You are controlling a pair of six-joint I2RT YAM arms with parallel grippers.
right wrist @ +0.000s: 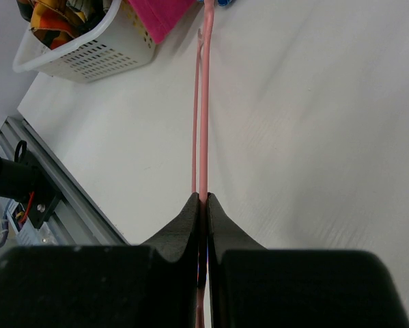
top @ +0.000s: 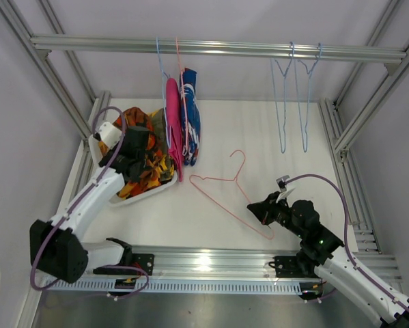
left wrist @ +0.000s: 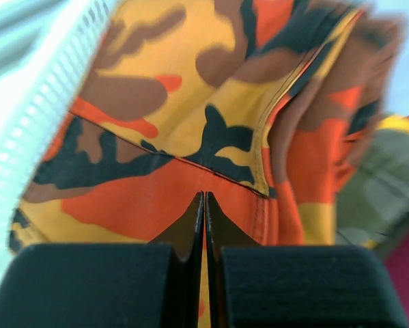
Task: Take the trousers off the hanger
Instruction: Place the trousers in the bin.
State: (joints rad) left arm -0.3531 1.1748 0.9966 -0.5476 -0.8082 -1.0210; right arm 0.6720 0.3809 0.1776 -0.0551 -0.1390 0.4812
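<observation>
Stage: between garments. My left pincer point(left wrist: 204, 199), closed, rests its tips on the orange camouflage trousers point(left wrist: 143, 205) in the basket point(right wrist: 88, 56) by the left edge of the tabletop point(top: 259, 130); whether cloth is pinched, I cannot tell. My right pincer point(right wrist: 203, 199) grips the bare pink hanger point(right wrist: 206, 102) lying near the front right. Pink trousers point(top: 173, 123) and blue-and-white trousers point(top: 191, 116) hang from the rail point(top: 224, 48) over the far edge. Next, I judge: free both pincers, then reach for the pink pair.
</observation>
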